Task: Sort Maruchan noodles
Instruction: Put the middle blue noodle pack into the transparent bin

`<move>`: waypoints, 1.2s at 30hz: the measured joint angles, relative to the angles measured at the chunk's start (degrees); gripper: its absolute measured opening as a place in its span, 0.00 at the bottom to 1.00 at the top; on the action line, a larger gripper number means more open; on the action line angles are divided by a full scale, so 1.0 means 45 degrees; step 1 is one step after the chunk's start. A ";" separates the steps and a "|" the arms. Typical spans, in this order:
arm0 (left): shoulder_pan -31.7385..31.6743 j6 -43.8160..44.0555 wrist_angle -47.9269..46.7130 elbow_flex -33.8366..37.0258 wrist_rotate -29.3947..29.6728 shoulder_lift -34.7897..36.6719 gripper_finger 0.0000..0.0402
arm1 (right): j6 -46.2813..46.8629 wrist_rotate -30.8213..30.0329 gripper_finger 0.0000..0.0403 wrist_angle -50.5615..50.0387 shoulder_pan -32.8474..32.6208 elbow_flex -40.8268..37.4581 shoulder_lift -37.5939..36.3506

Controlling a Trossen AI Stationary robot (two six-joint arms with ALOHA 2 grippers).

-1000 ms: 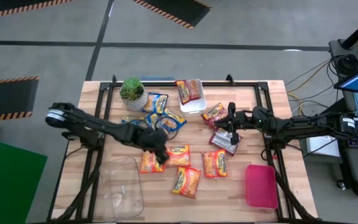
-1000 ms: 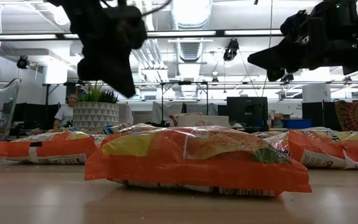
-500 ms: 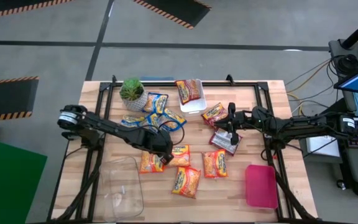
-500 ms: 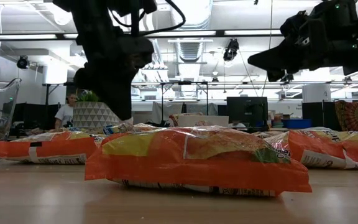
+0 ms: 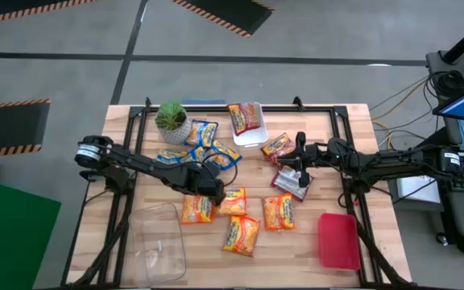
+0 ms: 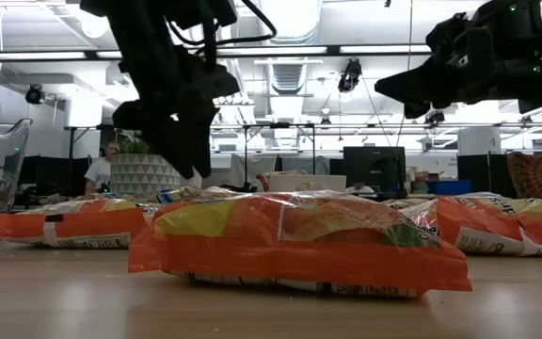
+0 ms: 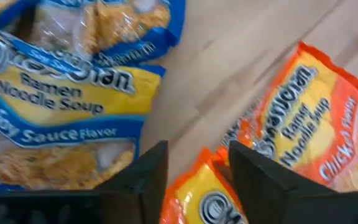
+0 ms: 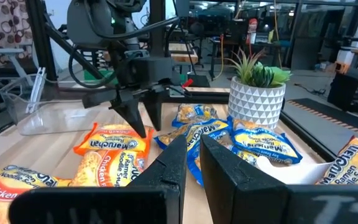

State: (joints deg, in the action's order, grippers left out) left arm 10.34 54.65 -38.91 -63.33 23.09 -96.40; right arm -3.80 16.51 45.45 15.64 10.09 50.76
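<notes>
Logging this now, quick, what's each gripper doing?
Left gripper: open, empty, over orange packets.
Right gripper: open narrowly, empty.

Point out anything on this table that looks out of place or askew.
The potted plant at the back left corner is the only thing that is not a noodle packet or container. One red packet lies half on the white tray, overhanging its edge.

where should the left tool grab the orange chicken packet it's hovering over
Probably from straight above, on the crimped end of the orange chicken packet nearest the left tool. The packet lies flat on the table, so only its thin sealed edges offer something to pinch. The tool's fingers are already open over that end in the left wrist view.
</notes>
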 joint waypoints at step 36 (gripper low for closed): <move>-0.0178 0.0290 0.0694 0.0511 0.2526 -0.2463 0.45 | 0.0176 0.0000 0.08 -0.0039 0.0005 -0.0002 0.0000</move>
State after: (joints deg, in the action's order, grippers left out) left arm 9.54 55.96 -35.79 -61.04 34.46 -107.48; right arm -3.01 16.51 45.28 15.66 10.08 50.76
